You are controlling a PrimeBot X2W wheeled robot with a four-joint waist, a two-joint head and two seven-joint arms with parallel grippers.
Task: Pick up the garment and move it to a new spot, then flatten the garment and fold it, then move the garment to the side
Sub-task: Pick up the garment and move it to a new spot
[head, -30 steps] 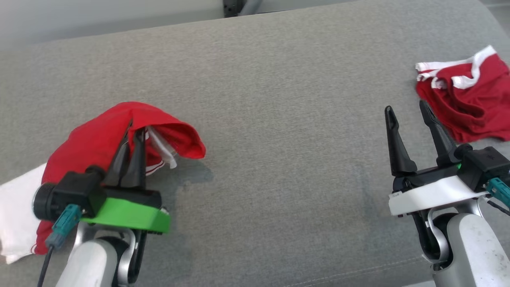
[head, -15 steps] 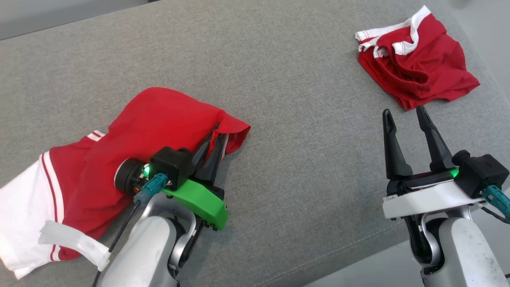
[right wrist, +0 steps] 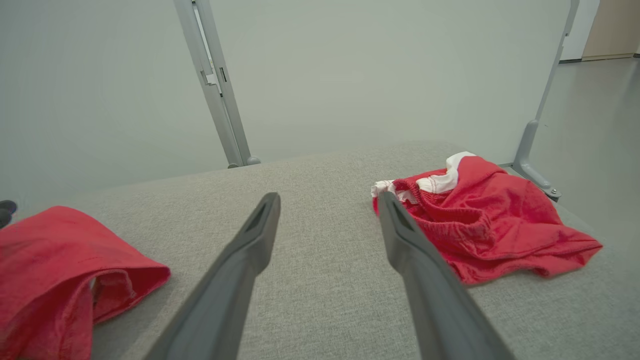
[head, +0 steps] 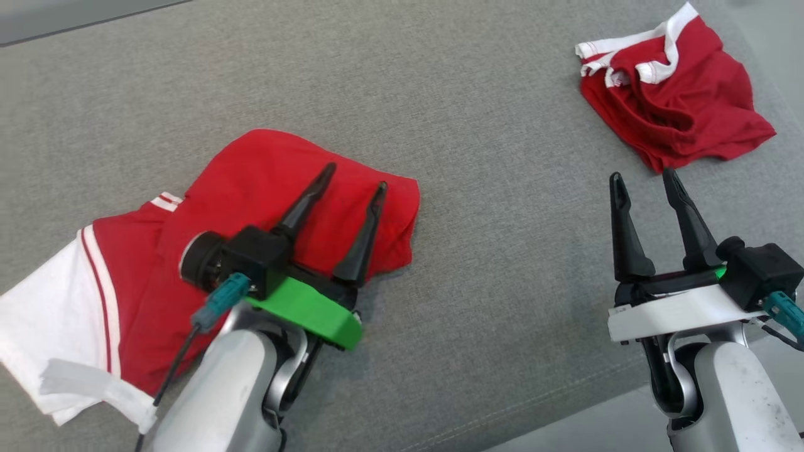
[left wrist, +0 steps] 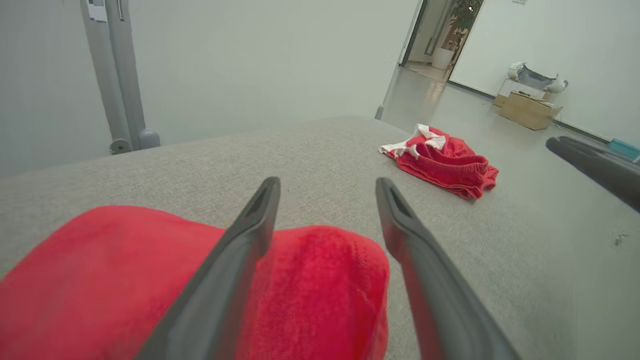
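Observation:
The garment, a red shirt [head: 251,169] with white sleeves and trim, lies crumpled on the grey cushioned surface [head: 490,251] at the left. My left gripper [head: 355,176] hovers open just above the shirt's right-hand fold, with nothing between its fingers. The left wrist view has the same fold [left wrist: 320,280] under and between the spread fingers of the left gripper [left wrist: 327,182]. My right gripper [head: 642,174] stands open over bare surface at the lower right. Its tips stop just short of the red shorts [head: 678,119].
The red shorts [right wrist: 490,225] with a white waistband lie bunched near the surface's far right corner. The surface's front edge runs close under my right arm, with floor beyond. Grey metal posts [right wrist: 215,85] stand behind the surface. Bare grey fabric stretches between the two garments.
My left gripper was shut on a fold of the red shirt; it has opened, and the fold now lies on the surface. The head view has shifted. The right gripper stays open.

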